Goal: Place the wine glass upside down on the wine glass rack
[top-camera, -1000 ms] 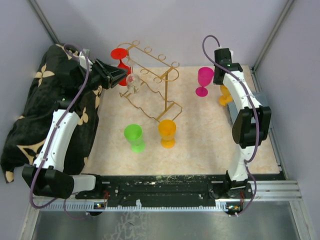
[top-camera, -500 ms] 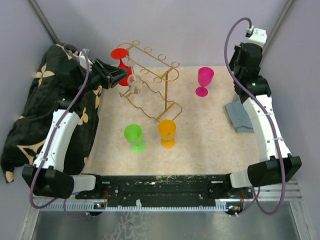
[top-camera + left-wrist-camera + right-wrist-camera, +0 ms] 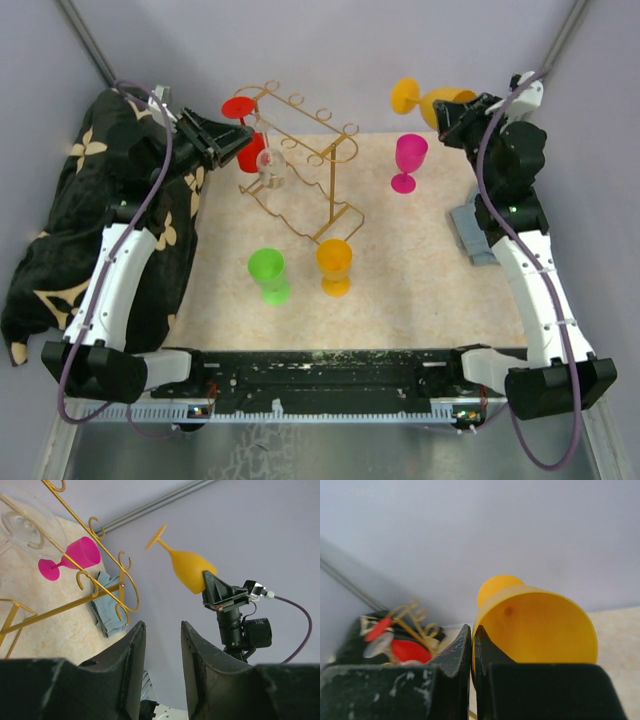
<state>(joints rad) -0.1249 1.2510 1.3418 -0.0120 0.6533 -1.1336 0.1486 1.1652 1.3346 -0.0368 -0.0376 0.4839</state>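
My right gripper [image 3: 447, 112] [image 3: 472, 630] is shut on the rim of a yellow wine glass [image 3: 428, 100] [image 3: 535, 625], one finger inside the bowl and one outside. The glass hangs high at the back right, tipped sideways, with its foot [image 3: 404, 95] pointing left toward the rack. The gold wine glass rack [image 3: 305, 165] [image 3: 120, 587] stands at the back left. A red glass [image 3: 238, 108] and a clear glass [image 3: 268, 165] [image 3: 32, 525] hang on it. My left gripper [image 3: 243, 150] [image 3: 162, 627] sits at the rack's left end, open, with nothing between its jaws.
A pink glass [image 3: 408, 160] [image 3: 75, 555] stands on the table right of the rack. A green glass [image 3: 268, 275] and an orange glass [image 3: 334, 265] stand in front of it. A grey-blue cloth [image 3: 472, 235] lies at the right edge, a black flowered cloth [image 3: 60, 230] on the left.
My right arm has lifted the yellow glass from the table's right side up to the back and tipped it sideways. The left arm has barely moved.
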